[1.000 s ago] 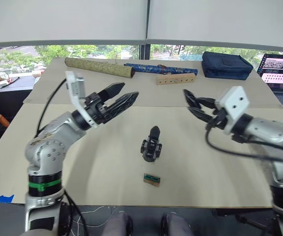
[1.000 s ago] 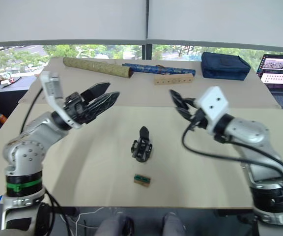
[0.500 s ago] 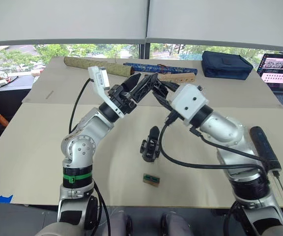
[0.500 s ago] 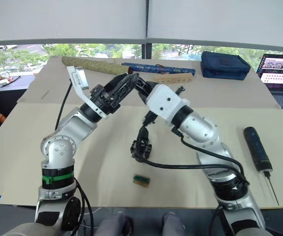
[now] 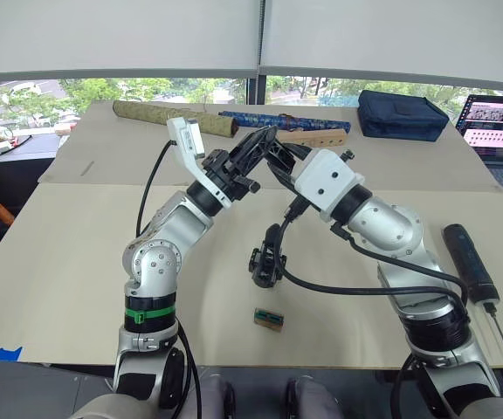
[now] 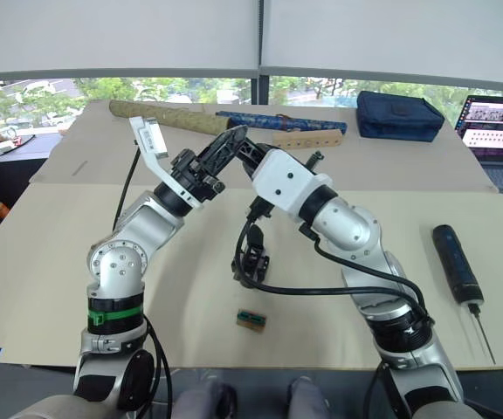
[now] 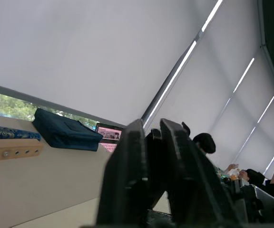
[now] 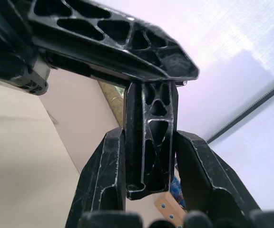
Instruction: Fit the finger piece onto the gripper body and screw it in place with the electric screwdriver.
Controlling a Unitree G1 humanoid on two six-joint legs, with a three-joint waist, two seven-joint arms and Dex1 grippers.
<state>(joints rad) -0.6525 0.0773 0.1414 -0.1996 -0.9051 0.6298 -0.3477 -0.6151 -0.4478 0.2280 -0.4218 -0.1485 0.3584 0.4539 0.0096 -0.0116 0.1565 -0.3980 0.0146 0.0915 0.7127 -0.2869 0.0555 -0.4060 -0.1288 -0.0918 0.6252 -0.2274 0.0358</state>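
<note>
The finger piece [image 8: 151, 142], a small black ribbed wedge, is held in the air above the table's middle. My right gripper [image 5: 275, 159] is shut on its lower part. My left gripper [image 5: 263, 140] meets it from the other side, and its fingers [image 8: 113, 33] cross the piece's tip, closed down on it. The gripper body [image 5: 269, 257] stands on the table below them, its black pointed finger upright. The electric screwdriver [image 5: 470, 262] lies at the right, its bit pointing toward the table's near edge.
A small wooden block with a green top [image 5: 270, 319] lies in front of the gripper body. At the back are a gold rolled tube [image 5: 160, 116], a blue rolled tube [image 5: 278, 120], a wooden bar with holes [image 5: 317, 137], a navy bag [image 5: 404, 116] and a laptop [image 5: 500, 127].
Both arms have swung in from the sides and met above the table. The left gripper's fingers have gone from wide open to closed on the piece's tip.
</note>
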